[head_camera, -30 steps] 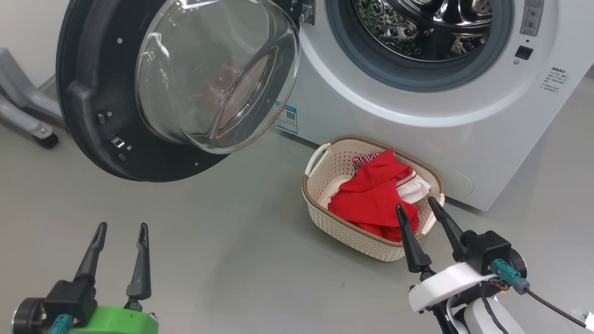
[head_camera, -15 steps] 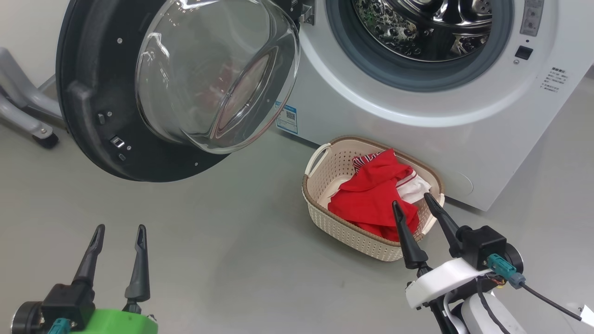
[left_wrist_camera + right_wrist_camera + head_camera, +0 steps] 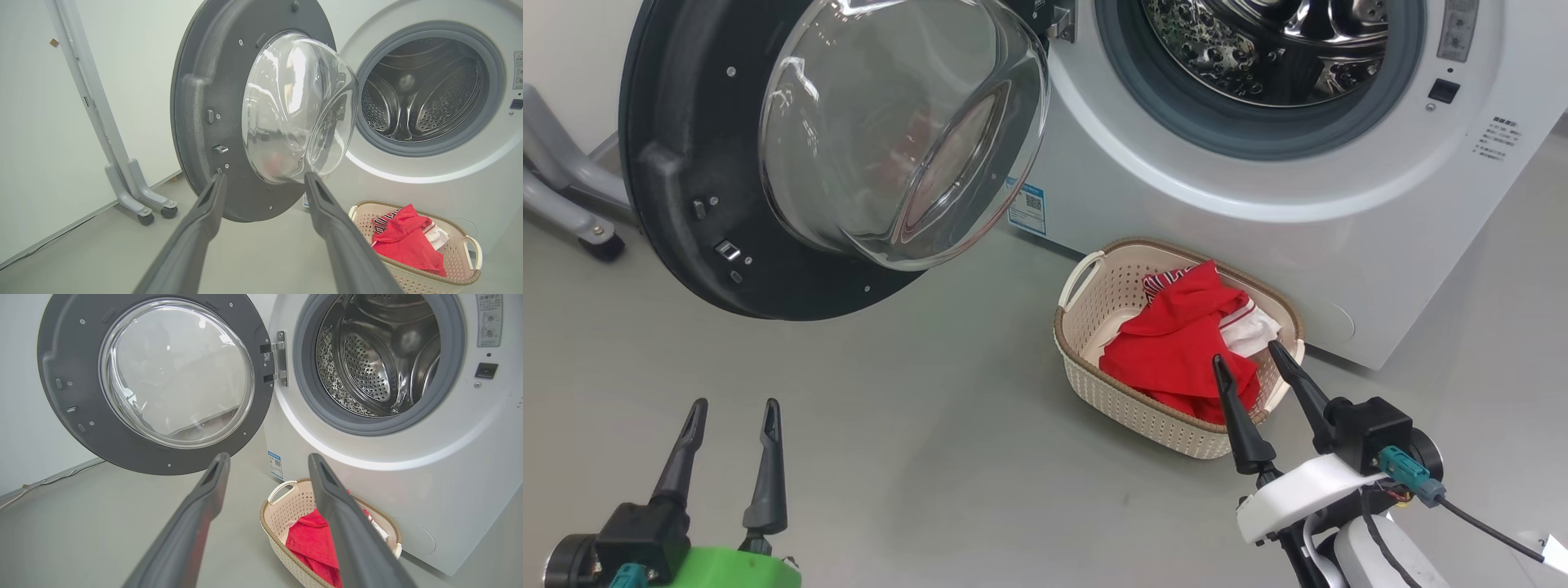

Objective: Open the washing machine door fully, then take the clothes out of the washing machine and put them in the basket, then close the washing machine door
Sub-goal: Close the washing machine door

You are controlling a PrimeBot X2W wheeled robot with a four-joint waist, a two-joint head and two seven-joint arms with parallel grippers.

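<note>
- The washing machine door (image 3: 686,204) stands swung wide on its hinge (image 3: 278,357) at the left of the opening. Its inner face is turned out to the room and its glass bowl (image 3: 890,131) bulges away from the dark rim.
- The washing machine (image 3: 1258,237) faces the robot, and its steel drum (image 3: 1258,41) is open to view.
- The basket (image 3: 1094,392) sits on the floor just before the machine's front, with its long axis lying along that front and a loop handle at each short end.
- The clothes (image 3: 1176,343) lie crumpled inside it, with the white trim towards the right end.
- There is a blue sticker (image 3: 1027,208) with a square code low on the machine, and printed lines (image 3: 1499,135) at the right (too small to read).
- The left gripper (image 3: 735,404) is spread wide and empty over bare floor, with its fingers pointing at the door.
- The right gripper (image 3: 1245,351) is also wide and empty, with its tips near the basket's near right rim.
</note>
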